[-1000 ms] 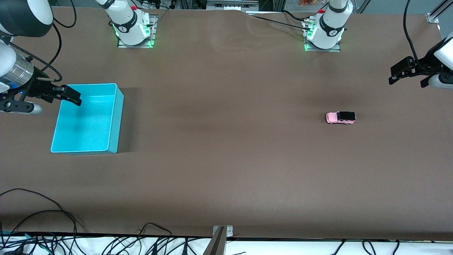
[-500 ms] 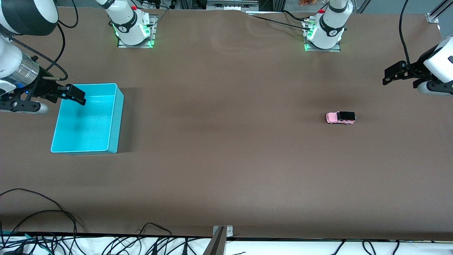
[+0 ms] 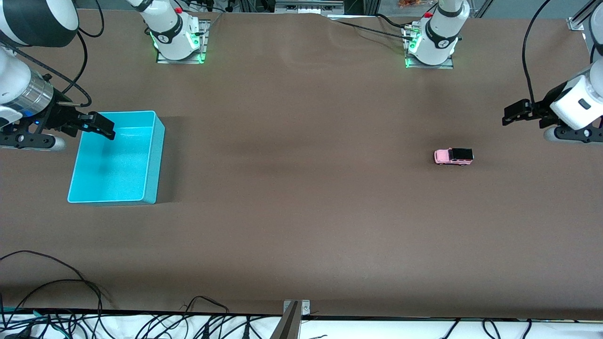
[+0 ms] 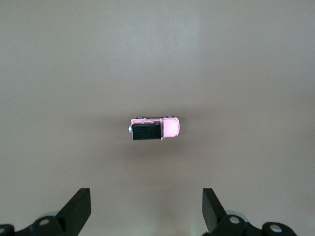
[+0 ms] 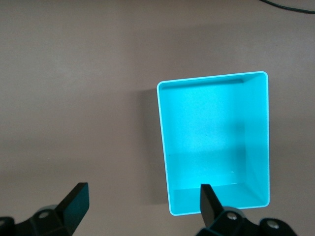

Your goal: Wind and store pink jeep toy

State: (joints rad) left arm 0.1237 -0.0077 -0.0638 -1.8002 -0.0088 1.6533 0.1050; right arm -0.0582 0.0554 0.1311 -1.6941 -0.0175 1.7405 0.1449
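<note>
Moved: the left gripper (image 3: pixel 514 115) has drifted lower in the front view and closer to the pink jeep toy (image 3: pixel 453 156) than a second ago; the right gripper (image 3: pixel 96 128) has barely moved – the toy and the cyan bin (image 3: pixel 158 155) lie where they were
Landmark: the pink jeep toy, on its wheels on the brown table (image 3: pixel 301 197), toward the left arm's end
Left gripper: up in the air over bare table – toward the left arm's end from the toy, not touching it; fingers (image 4: pixel 78 209) spread wide, nothing between them
Right gripper: well apart from the toy, over the bin's edge at the right arm's end; fingers (image 5: pixel 76 201) spread wide, empty
Cyan bin: well apart from the toy, toward the right arm's end; open top, nothing inside
Wrist views: the left one looks down on the toy (image 4: pixel 154 129); the right one on the bin (image 5: pixel 165 147)
</note>
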